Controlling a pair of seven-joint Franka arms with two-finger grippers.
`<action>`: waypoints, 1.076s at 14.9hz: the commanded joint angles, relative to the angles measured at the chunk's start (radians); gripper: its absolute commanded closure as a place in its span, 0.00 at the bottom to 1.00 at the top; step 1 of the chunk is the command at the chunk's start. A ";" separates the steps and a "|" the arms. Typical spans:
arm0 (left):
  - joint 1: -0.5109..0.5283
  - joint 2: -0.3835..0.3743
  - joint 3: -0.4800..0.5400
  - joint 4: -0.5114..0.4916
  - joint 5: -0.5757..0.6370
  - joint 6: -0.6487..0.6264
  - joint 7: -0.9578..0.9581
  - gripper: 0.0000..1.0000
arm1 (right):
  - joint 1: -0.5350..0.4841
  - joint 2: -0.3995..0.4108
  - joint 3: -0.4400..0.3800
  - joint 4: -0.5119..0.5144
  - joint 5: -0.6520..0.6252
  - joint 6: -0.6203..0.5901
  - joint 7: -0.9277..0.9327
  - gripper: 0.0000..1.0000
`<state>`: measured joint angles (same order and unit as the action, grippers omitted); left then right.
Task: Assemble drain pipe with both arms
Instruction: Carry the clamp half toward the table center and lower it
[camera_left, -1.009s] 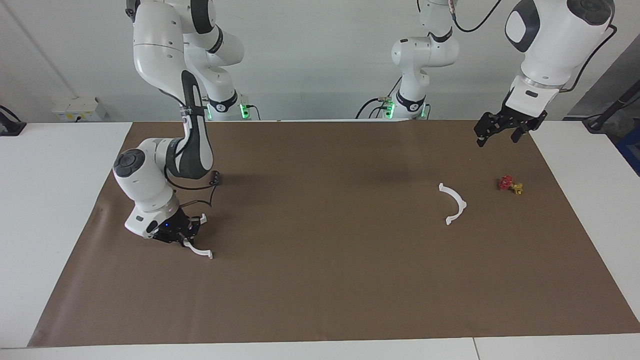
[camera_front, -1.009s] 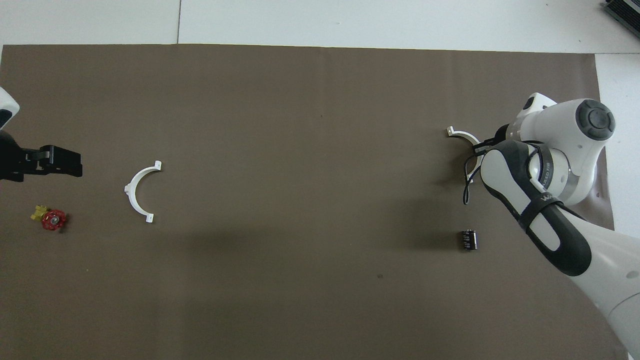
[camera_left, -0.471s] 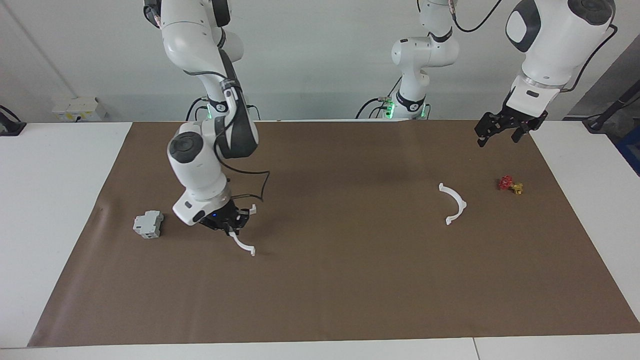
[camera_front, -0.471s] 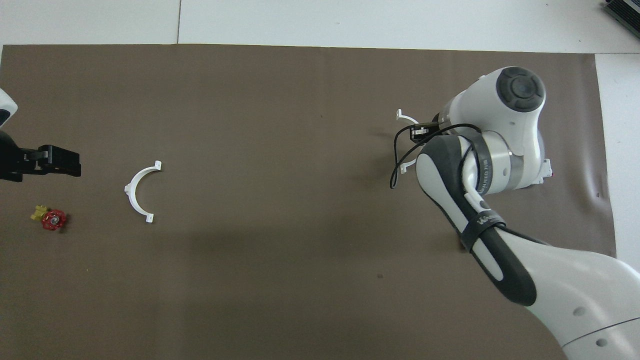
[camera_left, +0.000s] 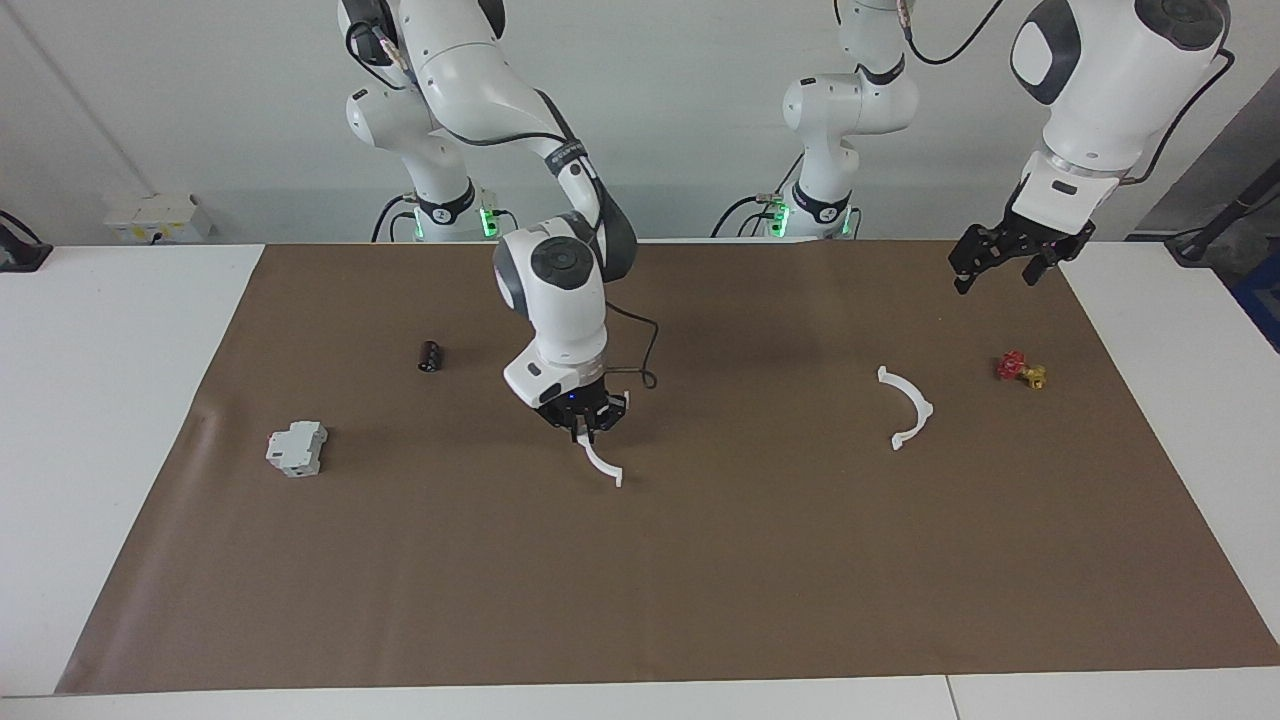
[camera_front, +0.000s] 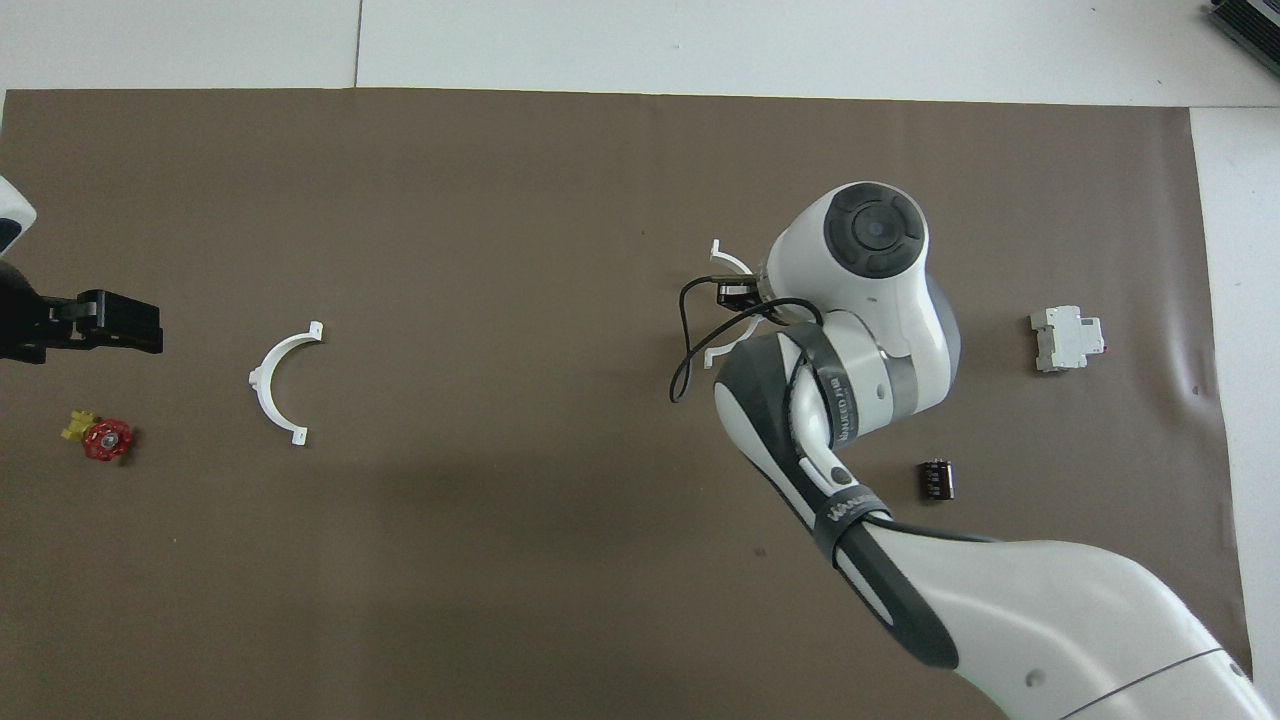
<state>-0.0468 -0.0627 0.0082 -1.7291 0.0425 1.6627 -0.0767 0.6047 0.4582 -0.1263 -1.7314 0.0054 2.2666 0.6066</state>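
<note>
- The left gripper (camera_left: 1000, 268) waits with its fingers spread and nothing in them, raised over the mat near the left arm's end.
- The loose arc (camera_left: 906, 407) lies flat on the mat toward that same end.
- The right gripper (camera_left: 583, 428) is pinched tight on the held arc (camera_left: 603, 465), hanging over mid-mat.
- Both halves look light, thin and springy; gripping mid-curve, off the end tabs, seems safest.

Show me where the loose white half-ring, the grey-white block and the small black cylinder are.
loose white half-ring (camera_left: 916, 405): facing view, middle of its curve.
grey-white block (camera_left: 296, 448): facing view, its top face.
small black cylinder (camera_front: 936, 479): overhead view, middle of its body.
</note>
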 joint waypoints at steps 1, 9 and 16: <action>-0.004 -0.017 0.006 -0.017 -0.010 0.012 0.015 0.00 | 0.018 0.003 -0.003 -0.051 -0.063 0.075 0.022 1.00; 0.001 -0.017 0.006 -0.018 -0.010 0.015 0.015 0.00 | 0.035 -0.006 0.004 -0.102 -0.128 0.125 -0.008 1.00; -0.001 -0.019 0.006 -0.021 -0.010 0.015 0.015 0.00 | 0.035 0.002 0.017 -0.111 -0.114 0.151 -0.008 1.00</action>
<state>-0.0467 -0.0627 0.0087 -1.7291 0.0425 1.6628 -0.0767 0.6414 0.4697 -0.1236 -1.8124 -0.1043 2.3802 0.6090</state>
